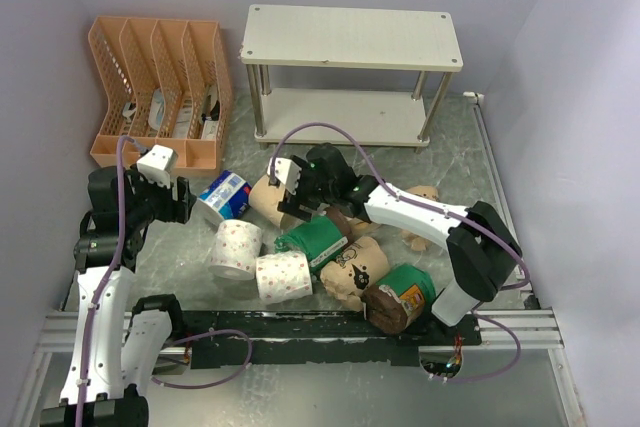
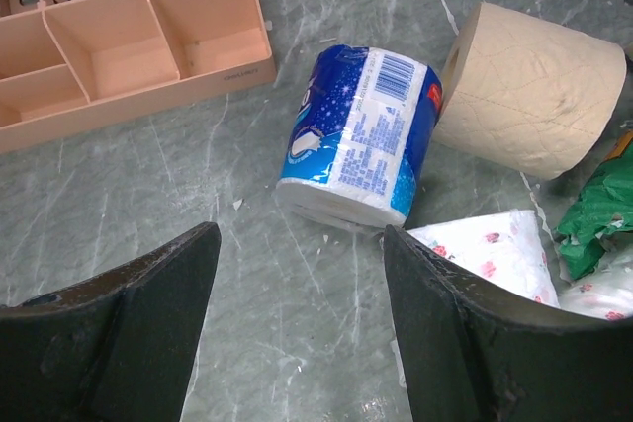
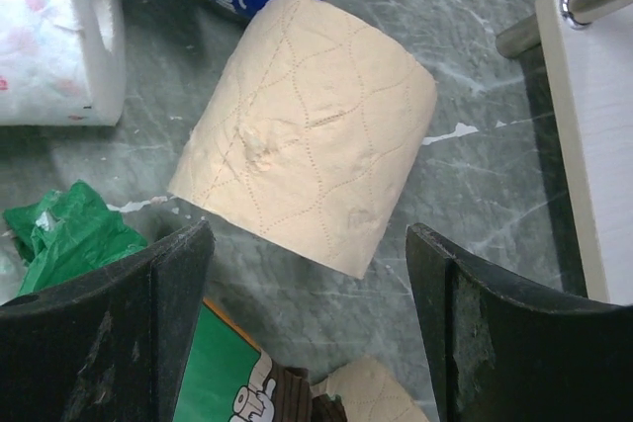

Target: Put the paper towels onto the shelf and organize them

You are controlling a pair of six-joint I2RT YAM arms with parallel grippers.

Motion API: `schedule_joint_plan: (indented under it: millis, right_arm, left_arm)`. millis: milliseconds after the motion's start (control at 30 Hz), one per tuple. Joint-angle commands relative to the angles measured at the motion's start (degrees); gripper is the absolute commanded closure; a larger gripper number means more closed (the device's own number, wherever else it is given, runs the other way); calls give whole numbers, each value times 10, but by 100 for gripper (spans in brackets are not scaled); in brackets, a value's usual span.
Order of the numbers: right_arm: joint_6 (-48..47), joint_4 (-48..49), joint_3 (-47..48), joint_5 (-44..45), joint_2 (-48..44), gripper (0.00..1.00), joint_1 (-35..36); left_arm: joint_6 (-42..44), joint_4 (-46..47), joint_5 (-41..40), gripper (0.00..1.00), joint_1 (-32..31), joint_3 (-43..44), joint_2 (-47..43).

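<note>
Left hand, right hand agape, empty; green-wrapped roll cut off below.

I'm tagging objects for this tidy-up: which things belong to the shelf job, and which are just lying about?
For the job: shelf, blue roll, tan roll, flowered white rolls, green roll, kraft roll, brown-and-green roll.
Lying about: orange organizer.

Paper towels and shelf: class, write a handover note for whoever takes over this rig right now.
Claws: left claw open, empty, pointed at the blue-white roll; right claw open, empty, at the tan roll.
Where: no rolls visible on the shelf; all lie heaped on the table in front of it.
Done: nothing placed.
Left: every roll.
</note>
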Motion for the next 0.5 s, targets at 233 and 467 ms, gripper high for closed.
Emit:
schedule_joint_plan:
  millis: [233, 467]
  right_arm:
    - [-39, -24, -26, -36, -26, 21, -2]
    - [-48, 3, 1, -28, 30, 24, -1]
  left_arm:
    - [7, 8, 19, 21, -4, -4, -3]
    - [8, 8, 21, 21, -6, -3, 1]
